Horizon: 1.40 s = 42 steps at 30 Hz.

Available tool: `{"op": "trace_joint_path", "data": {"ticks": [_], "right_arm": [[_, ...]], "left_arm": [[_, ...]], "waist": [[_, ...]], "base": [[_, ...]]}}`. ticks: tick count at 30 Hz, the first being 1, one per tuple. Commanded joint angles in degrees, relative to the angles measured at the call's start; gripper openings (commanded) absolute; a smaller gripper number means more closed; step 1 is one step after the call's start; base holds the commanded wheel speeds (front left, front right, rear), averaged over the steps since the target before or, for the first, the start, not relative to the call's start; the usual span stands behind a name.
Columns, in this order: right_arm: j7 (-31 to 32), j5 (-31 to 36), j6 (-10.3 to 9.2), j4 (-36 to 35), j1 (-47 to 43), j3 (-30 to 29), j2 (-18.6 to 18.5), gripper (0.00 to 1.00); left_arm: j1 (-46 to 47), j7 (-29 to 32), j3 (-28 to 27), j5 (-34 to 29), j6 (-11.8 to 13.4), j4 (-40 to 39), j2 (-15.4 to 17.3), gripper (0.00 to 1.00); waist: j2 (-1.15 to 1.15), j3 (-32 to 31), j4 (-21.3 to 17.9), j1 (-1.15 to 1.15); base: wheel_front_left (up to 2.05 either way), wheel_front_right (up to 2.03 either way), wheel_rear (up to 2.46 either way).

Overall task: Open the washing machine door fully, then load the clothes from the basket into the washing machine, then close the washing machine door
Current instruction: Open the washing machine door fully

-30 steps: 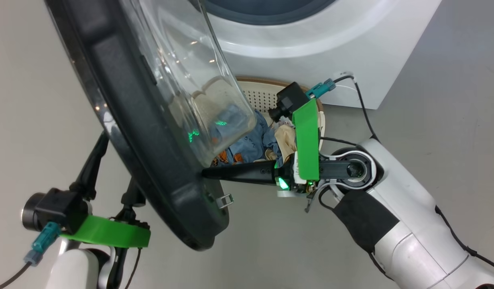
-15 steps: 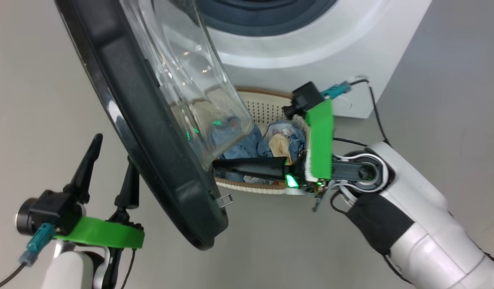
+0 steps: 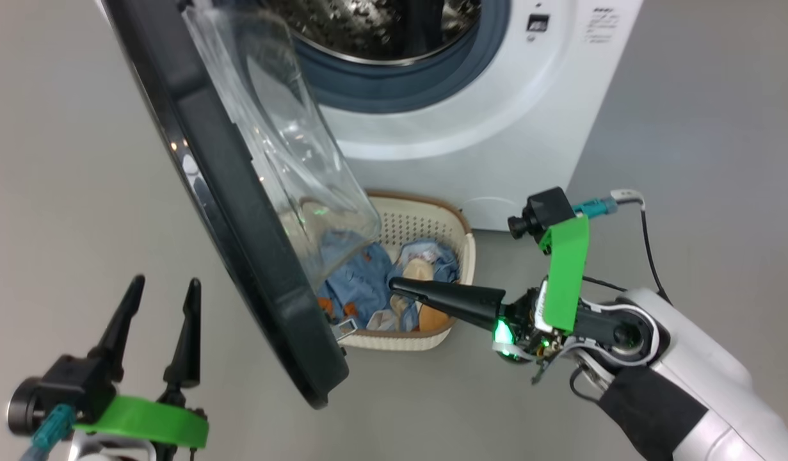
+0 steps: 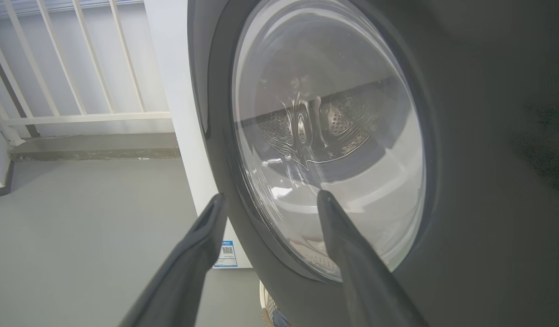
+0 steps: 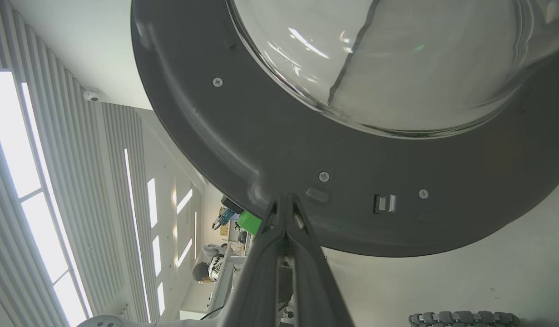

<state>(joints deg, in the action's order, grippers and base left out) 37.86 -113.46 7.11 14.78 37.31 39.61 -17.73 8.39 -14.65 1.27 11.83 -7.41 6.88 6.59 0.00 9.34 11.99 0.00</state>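
Fingers of the left gripper (image 3: pixel 163 288) stand spread apart at the near left, holding nothing, just left of the washing machine door (image 3: pixel 240 211); the door stands open, its edge toward the near side and its glass bowl facing right; to its right, on the floor, sits the basket (image 3: pixel 419 221), close before the washing machine (image 3: pixel 496 128), with the clothes (image 3: pixel 355 285) lying inside; the right gripper (image 3: pixel 397 287) reaches in from the right above the clothes, its fingers (image 3: pixel 458 301) pressed together on nothing; if they touch the fabric, I cannot tell.
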Motion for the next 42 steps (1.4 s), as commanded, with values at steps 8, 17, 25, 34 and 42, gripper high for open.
{"op": "trace_joint_path", "data": {"ticks": [8, 17, 25, 34, 42], "right_arm": [[-8.23, -1.41, 0.37, -5.00, -4.11, 2.43, -2.97, 0.20], [-28.98, 16.67, 0.37, -5.85, -4.02, -0.51, -2.99, 1.00], [-44.82, 31.26, 0.37, -1.78, -4.48, -1.58, -3.00, 1.00], [-52.77, 53.36, 0.37, 7.50, -3.16, -6.17, -1.38, 1.00], [-52.85, 75.78, 0.37, 4.92, -7.80, -21.66, 4.15, 1.00]], "left_arm": [[-3.84, -0.35, -3.74, -1.13, -0.08, -2.12, 1.63, 1.00], [-6.77, -0.35, -4.51, -1.15, -0.08, -3.55, 1.64, 1.00], [-7.59, -0.35, -4.40, -1.24, -0.08, -3.76, 1.16, 1.00], [-8.06, -0.35, -4.90, -1.21, -0.08, -3.73, 1.11, 1.00], [-8.17, -0.35, -5.46, -1.35, -0.08, -3.97, 0.84, 1.00]], "waist": [[0.00, -5.03, -4.20, 0.00], [0.00, -6.07, -6.23, 0.00], [0.00, -6.86, -6.67, 0.00], [0.00, -7.41, -7.21, 0.00], [0.00, -7.21, -7.47, 0.00]], "base": [[0.00, 0.00, 0.00], [0.00, 0.00, 0.00], [0.00, 0.00, 0.00], [0.00, 0.00, 0.00], [0.00, 0.00, 0.00]]}}
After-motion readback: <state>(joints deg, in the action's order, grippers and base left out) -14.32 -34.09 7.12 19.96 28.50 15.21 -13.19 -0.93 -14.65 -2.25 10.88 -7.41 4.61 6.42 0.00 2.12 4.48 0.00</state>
